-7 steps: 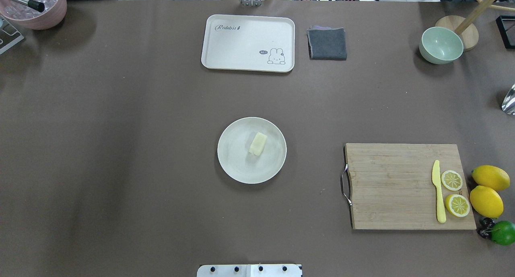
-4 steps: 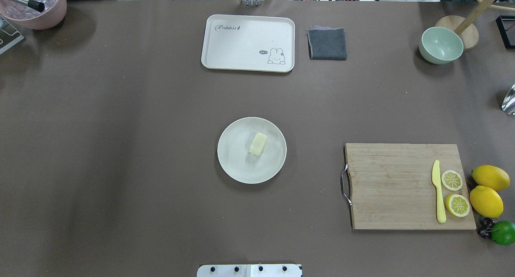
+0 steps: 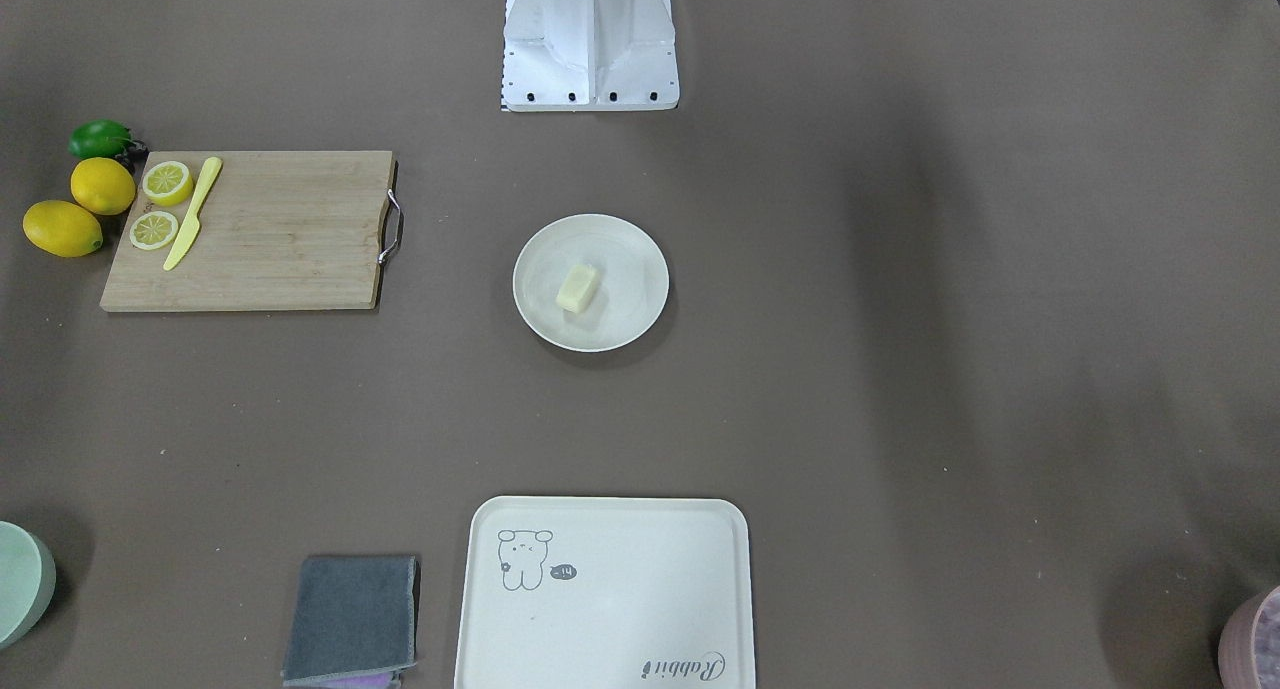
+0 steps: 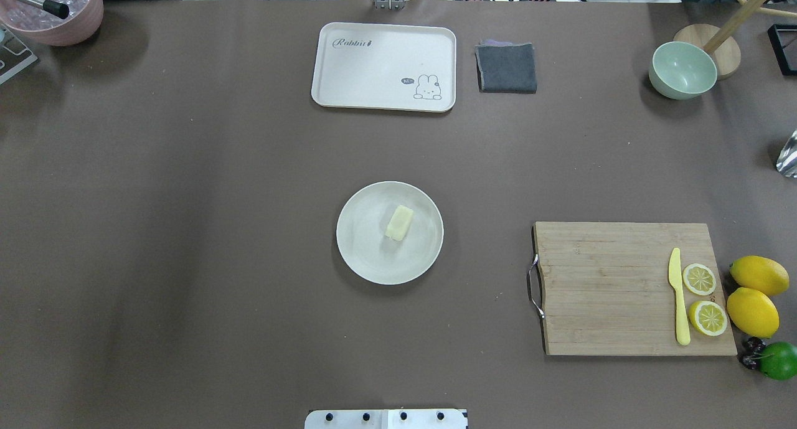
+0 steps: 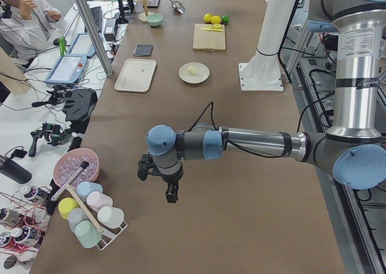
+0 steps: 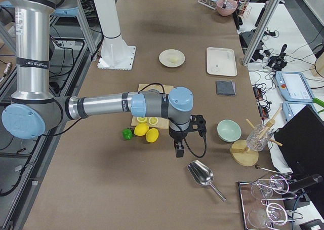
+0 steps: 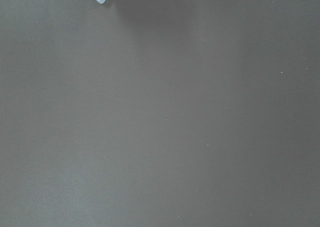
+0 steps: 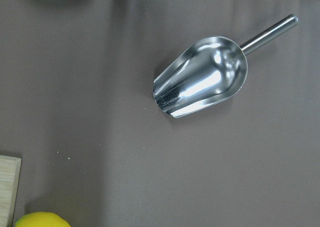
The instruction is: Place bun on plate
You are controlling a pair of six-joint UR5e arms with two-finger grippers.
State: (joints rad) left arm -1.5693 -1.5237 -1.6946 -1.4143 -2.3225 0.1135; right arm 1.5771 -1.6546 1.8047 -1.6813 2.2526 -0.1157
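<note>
The pale cream bun (image 4: 399, 222) lies on the round off-white plate (image 4: 361, 254) at the middle of the table, a little right of the plate's centre. It also shows in the front-facing view as the bun (image 3: 578, 287) on the plate (image 3: 630, 314). Nothing touches it. My left gripper (image 5: 170, 192) hangs over bare table far off at the left end, seen only in the left side view, so I cannot tell its state. My right gripper (image 6: 178, 150) hovers at the right end beside the lemons, seen only in the right side view, state likewise unclear.
A cream tray (image 4: 383, 66) and grey cloth (image 4: 506, 67) lie at the far edge. The cutting board (image 4: 610, 289) carries a yellow knife (image 4: 679, 304) and lemon halves, with whole lemons (image 4: 753, 295) beside it. A metal scoop (image 8: 200, 82) lies under my right wrist. A person (image 5: 24, 20) sits beyond the far edge.
</note>
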